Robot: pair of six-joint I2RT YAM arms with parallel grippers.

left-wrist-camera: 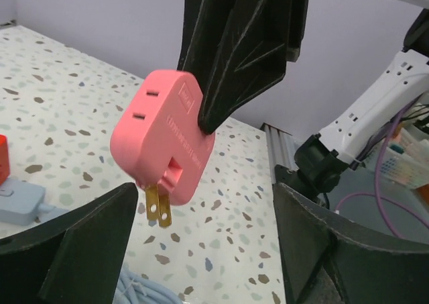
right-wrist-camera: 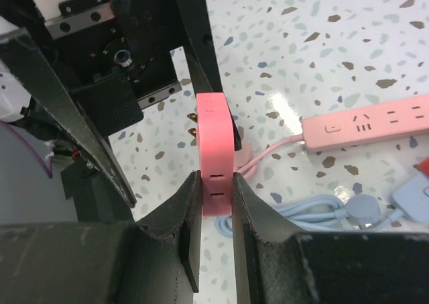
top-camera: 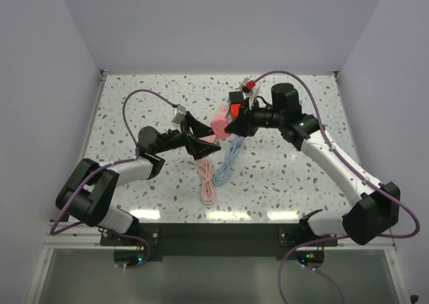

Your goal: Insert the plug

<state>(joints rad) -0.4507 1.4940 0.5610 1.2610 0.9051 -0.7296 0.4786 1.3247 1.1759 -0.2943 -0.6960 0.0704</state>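
Observation:
The plug [left-wrist-camera: 164, 133] is a flat pink block with two brass prongs [left-wrist-camera: 158, 207] pointing down. It hangs above the table, and my right gripper [right-wrist-camera: 216, 180] is shut on its two flat faces. In the top view the plug [top-camera: 220, 127] sits at the tip of the right gripper [top-camera: 231, 126], mid-table. My left gripper [left-wrist-camera: 204, 196] is open, its fingers wide apart below and to either side of the plug without touching it; in the top view the left gripper [top-camera: 200, 136] is just left of the plug. A pink power strip [right-wrist-camera: 369, 126] lies on the table beyond.
A pale blue cable [right-wrist-camera: 322, 210] lies coiled under the plug, next to the pink power strip and a red object [right-wrist-camera: 415, 190]. A pink cable bundle [top-camera: 206, 180] and the blue cable [top-camera: 228, 160] lie on the speckled table [top-camera: 134, 103] in front of the grippers.

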